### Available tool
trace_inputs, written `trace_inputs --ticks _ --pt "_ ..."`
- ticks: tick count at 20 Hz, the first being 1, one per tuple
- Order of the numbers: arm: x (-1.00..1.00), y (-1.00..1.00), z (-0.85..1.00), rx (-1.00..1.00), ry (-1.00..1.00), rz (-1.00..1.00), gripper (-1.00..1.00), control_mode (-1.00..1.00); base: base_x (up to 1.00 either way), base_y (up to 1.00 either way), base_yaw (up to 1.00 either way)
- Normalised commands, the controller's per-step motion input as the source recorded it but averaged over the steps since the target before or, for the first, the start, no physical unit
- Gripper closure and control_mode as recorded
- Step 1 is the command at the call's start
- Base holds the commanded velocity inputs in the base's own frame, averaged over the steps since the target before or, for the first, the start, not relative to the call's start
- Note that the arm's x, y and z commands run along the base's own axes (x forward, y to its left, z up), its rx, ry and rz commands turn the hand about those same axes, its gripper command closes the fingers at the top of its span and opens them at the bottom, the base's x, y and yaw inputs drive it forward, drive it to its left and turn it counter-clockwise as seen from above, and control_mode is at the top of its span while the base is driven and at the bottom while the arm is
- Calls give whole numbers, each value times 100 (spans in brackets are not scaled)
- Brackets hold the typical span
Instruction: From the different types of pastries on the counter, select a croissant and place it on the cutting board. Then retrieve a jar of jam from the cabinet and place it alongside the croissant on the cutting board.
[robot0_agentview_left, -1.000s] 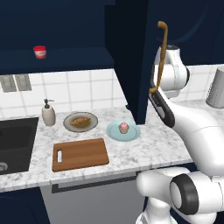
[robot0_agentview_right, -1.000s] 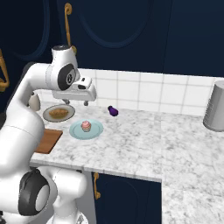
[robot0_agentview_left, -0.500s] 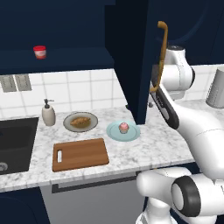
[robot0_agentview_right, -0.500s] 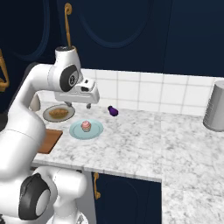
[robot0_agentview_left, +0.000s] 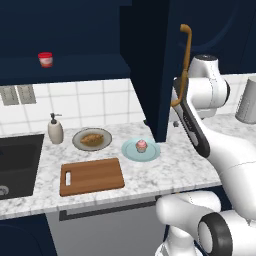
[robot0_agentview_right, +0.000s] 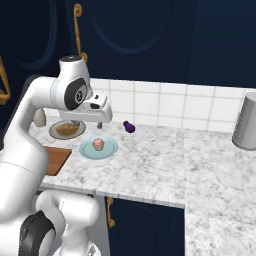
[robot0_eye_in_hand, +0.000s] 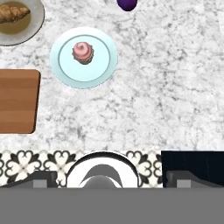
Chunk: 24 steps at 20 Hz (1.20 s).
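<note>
Croissant (robot0_agentview_left: 91, 139) on grey plate (robot0_agentview_left: 106, 144), just left of cupcake plate (robot0_agentview_left: 131, 152) and just behind board (robot0_agentview_left: 91, 176) on desk (robot0_agentview_right: 150, 165). Seen from the hand camera, lies at the upper left corner (robot0_eye_in_hand: 13, 13), beyond cupcake (robot0_eye_in_hand: 82, 52), long axis running roughly across that view. Pincer (robot0_agentview_right: 103, 121) hangs high above desk, right of cupcake plate, pointing down; croissant well off to its left and a little farther back toward the wall. Fingertips show at the bottom of the hand view, set wide apart and empty, so released by the look of it. Likely calls for a sweep left over cupcake, then a descent with fingers set across the short width.

Golden-brown, lumpy, oblong, small on its plate; likely soft, so better gripped lightly. Board bare, slot at its left end. Jam jar (robot0_agentview_left: 45, 59) red-lidded, on cabinet shelf well up and left of croissant; cabinet door (robot0_agentview_left: 165, 70) standing ajar. Small purple thing (robot0_agentview_right: 129, 127) behind cupcake plate, near the wall.
</note>
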Motion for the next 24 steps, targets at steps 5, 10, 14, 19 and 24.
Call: trace_inputs --ticks 5,10,14,19,24 --pt "0 0 0 0 0 0 -100 -100 0 0 0" --pt "0 0 0 0 1 0 -100 -100 0 0 0" --pt "0 0 0 0 0 0 -100 100 -3 0 0" --pt "0 0 0 0 0 0 -100 100 -100 0 -1" --pt "0 0 0 0 0 0 -100 100 -96 40 0"
